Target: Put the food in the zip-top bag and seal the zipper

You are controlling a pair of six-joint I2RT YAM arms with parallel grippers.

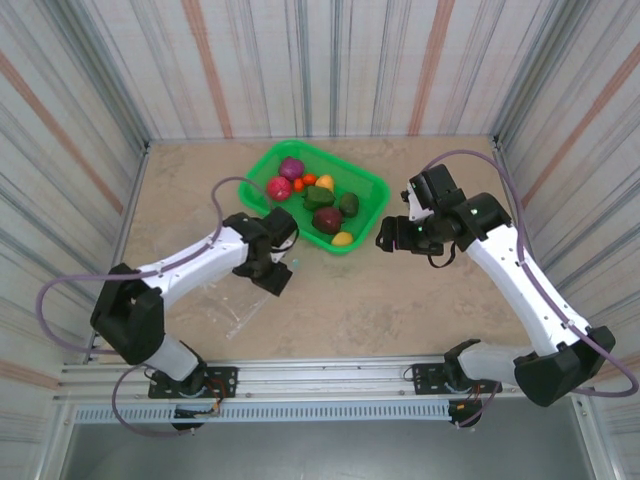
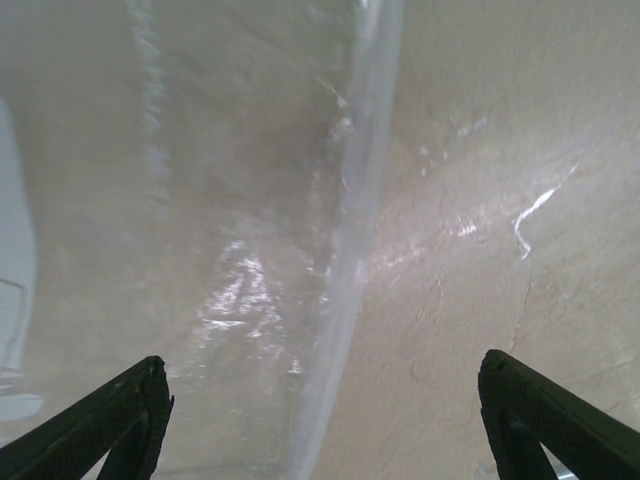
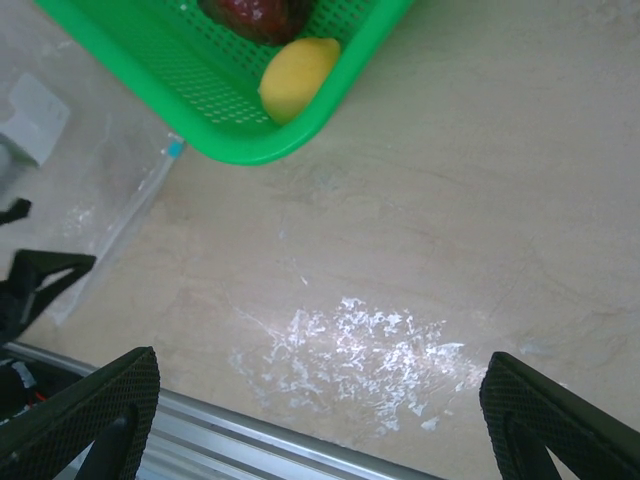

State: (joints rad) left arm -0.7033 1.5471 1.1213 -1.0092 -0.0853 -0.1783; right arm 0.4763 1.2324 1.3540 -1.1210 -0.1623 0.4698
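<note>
The food [image 1: 327,219] lies in a green mesh basket [image 1: 372,184]: purple, red, orange, green, maroon and yellow pieces. The yellow piece [image 3: 298,75] and a maroon one [image 3: 255,12] sit in the basket's near corner. The clear zip-top bag [image 1: 215,303] lies flat on the table, left of the basket. Its whitish zipper [image 2: 350,250] runs between the fingers of my left gripper [image 2: 320,425], which hovers open just above it and holds nothing. The light-blue slider [image 3: 174,148] rests beside the basket. My right gripper [image 1: 389,239] hangs open and empty by the basket's right front corner.
Striped walls close in the table on three sides. A metal rail [image 3: 300,445] runs along the near edge. Bare tabletop [image 3: 450,220] with a scuffed white patch lies under my right gripper [image 3: 320,420].
</note>
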